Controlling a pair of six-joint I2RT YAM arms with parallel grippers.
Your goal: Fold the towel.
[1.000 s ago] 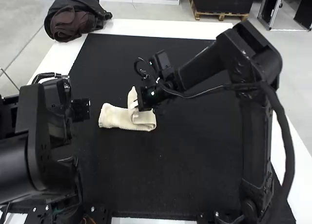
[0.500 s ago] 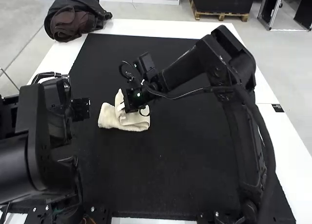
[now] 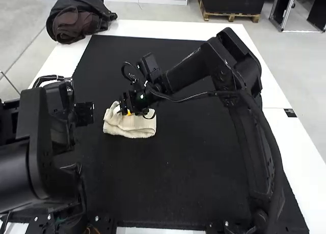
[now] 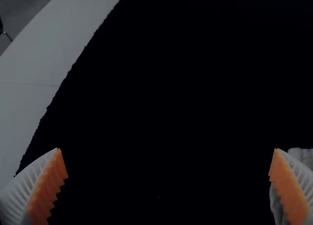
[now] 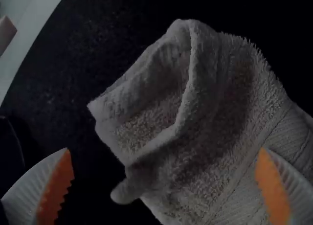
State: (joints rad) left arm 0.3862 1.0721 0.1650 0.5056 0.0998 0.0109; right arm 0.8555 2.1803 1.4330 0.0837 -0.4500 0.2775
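Note:
The cream towel (image 3: 133, 128) lies folded over in a small, uneven bundle on the black mat, left of the middle. At its far edge is my right gripper (image 3: 125, 108), close above the cloth. My left gripper (image 3: 83, 114) stands to the left of the towel, apart from it. In the left wrist view my left gripper (image 4: 167, 150) is open, and part of the towel (image 4: 276, 205) shows behind one finger. In the right wrist view my right gripper (image 5: 165, 151) is open over the towel (image 5: 210, 132), whose layers are loosely turned over with a raised, curled edge.
The black mat (image 3: 178, 183) covers most of the white table (image 3: 178, 29). A dark bag (image 3: 76, 18) rests at the table's far left corner. The right arm reaches across the mat from the right.
My right gripper has moved left with the towel's raised part and let it go. That flap now lies lower over the left side, and the towel's right end has shifted left. The left arm stayed still.

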